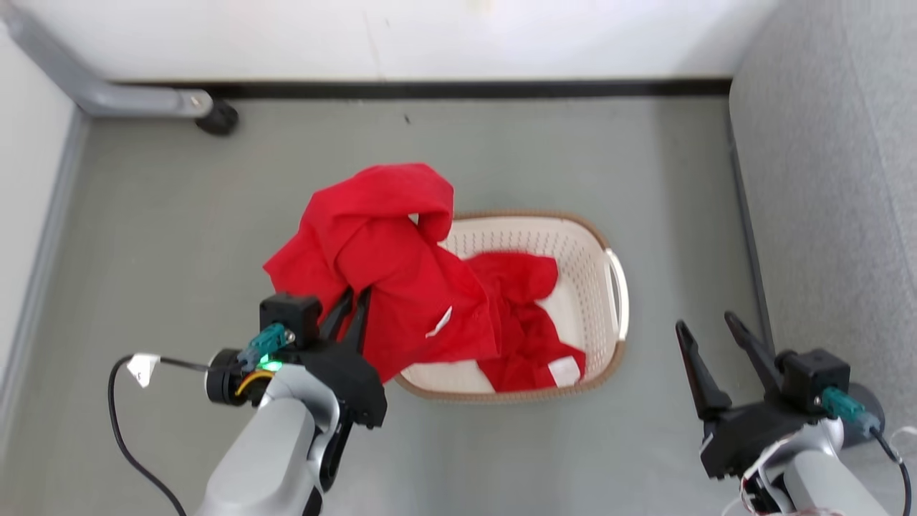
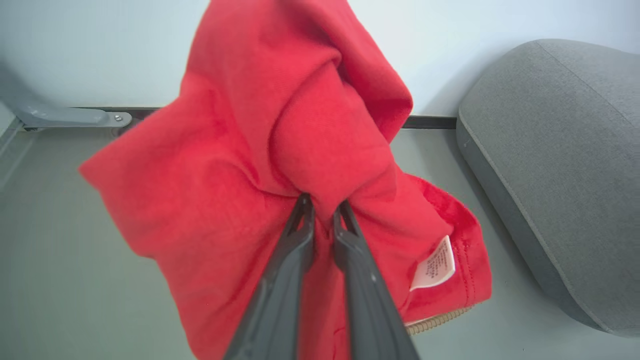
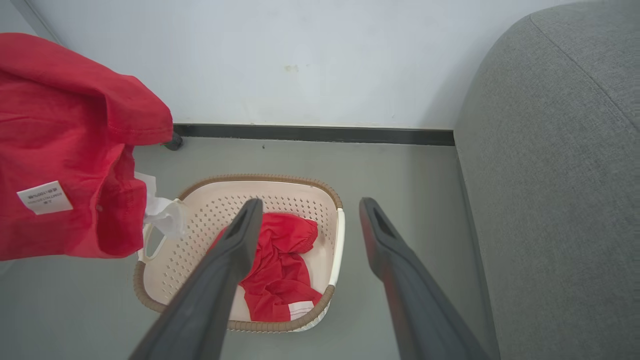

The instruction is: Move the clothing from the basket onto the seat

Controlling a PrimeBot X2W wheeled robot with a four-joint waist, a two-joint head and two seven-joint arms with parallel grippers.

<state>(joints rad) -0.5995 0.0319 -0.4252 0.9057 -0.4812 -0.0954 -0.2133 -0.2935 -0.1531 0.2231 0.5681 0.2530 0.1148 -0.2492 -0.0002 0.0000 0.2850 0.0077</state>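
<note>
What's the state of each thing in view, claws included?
left claw, shut on held red garment
held red garment, lifted, hanging from the claw
right claw, open, empty
second red garment, crumpled inside basket
basket, upright on floor
seat, no garment on visible part

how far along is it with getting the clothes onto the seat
Done: nothing yet; the visible part of the seat holds no clothing.
In hand: the left gripper is shut on one red garment, which hangs over the basket.
Left: carry it to the seat, then fetch the second garment lying in the basket. The right gripper is open and holds nothing.
</note>
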